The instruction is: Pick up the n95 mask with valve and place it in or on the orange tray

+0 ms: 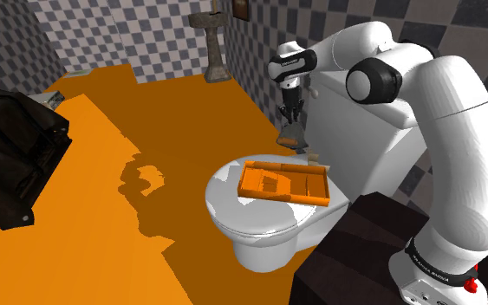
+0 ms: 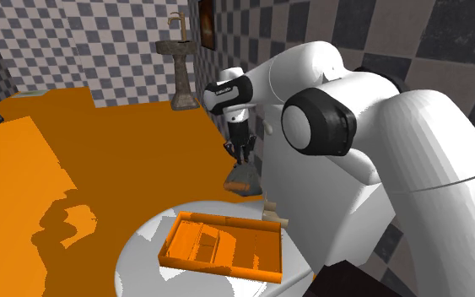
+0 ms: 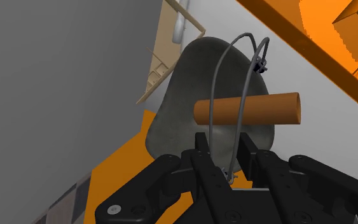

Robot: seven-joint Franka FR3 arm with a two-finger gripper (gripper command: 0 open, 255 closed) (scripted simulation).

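A dark grey dome-shaped mask (image 3: 184, 95) with thin wire-like straps and an orange cylinder across its front hangs from my gripper (image 3: 225, 159), whose black fingers are shut on its lower edge. In the shoulder view the gripper (image 1: 292, 111) points down with the mask (image 1: 289, 137) dangling in the air beside the toilet tank. The orange tray (image 1: 283, 165) lies on the closed toilet lid, just in front of and below the mask. In the second exterior view the mask (image 2: 241, 180) hangs under the gripper (image 2: 244, 159), slightly beyond the tray's (image 2: 218, 268) far rim.
The white toilet (image 1: 259, 221) carries the tray, and its tank (image 1: 354, 130) stands close beside the gripper. A beige object (image 2: 273, 211) sits between tank and tray. A pedestal sink (image 1: 214, 43) stands at the back wall. A black bulky object (image 1: 8, 156) fills the shoulder view's left.
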